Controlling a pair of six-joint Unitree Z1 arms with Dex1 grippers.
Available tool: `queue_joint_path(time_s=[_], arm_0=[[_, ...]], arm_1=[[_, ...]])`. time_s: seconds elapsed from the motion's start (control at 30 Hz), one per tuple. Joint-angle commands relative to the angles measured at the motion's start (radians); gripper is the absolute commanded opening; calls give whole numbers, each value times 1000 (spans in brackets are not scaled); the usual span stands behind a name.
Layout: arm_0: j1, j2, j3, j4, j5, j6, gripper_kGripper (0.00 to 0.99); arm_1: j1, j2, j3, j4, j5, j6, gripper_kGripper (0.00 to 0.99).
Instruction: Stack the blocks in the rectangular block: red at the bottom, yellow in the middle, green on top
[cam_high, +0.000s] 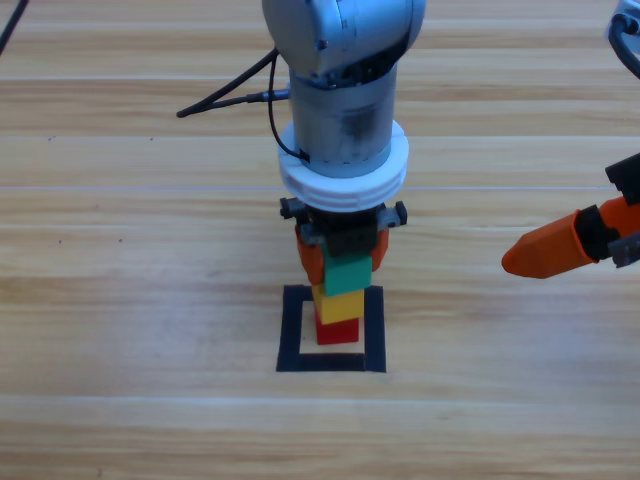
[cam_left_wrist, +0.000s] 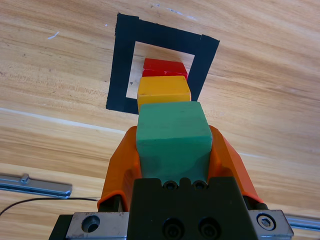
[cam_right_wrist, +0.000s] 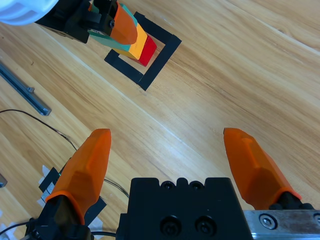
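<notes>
The wooden table (cam_high: 120, 250) ran under me in pale planks, its grain going side to side in the high view. My left arm came down from the top edge at the middle, and my left gripper (cam_high: 345, 262) hung directly over the rectangular block (cam_high: 372, 330), the black tape frame with bare wood showing inside.

Within that frame stood the stack. The green (cam_left_wrist: 172, 135) cube was on top, sitting between my two orange jaws, which were closed in against its left and right faces; I had hold of it there. Under it, touching, sat the yellow (cam_left_wrist: 164, 90) cube, and under that the red (cam_left_wrist: 165, 67) cube rested on the wood inside the tape. The column stood upright, its long axis rising straight from the table toward my wrist, with the cube faces roughly square to the frame's sides. In the high view the stack sat toward the frame's far side, with wood visible in front of it.

My right gripper (cam_high: 520, 260) waited well apart at the right edge, above bare table, its jaws spread wide and holding nothing, as the right wrist view showed.
</notes>
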Motion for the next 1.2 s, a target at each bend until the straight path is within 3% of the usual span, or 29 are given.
queue_joint_path(time_s=[0.03, 0.37, 0.43, 0.53, 0.57, 0.9, 1.07, 1.2], arm_0=[[26, 61, -4, 10, -8, 15, 106], [30, 56, -6, 10, -7, 24, 141], [30, 49, -7, 10, -5, 26, 333], [30, 47, -29, 10, -7, 26, 868], [30, 43, -26, 10, -7, 26, 937], [30, 9, -17, 12, -4, 26, 990], [12, -95, -12, 10, 91, 26, 990], [-74, -214, 16, 8, 231, 47, 990]], arm_1=[[-26, 35, 20, -11, 3, -5, 990], [-26, 32, 23, -6, 4, -16, 990], [-26, 33, 23, -6, 4, -16, 990], [-26, 35, 23, -8, 4, -16, 990], [-26, 37, 23, -8, 4, -16, 990], [-26, 44, 22, -16, -19, -18, 990], [-26, 43, 22, -16, -28, -18, 990], [-26, 44, 22, -17, -25, -18, 990]])
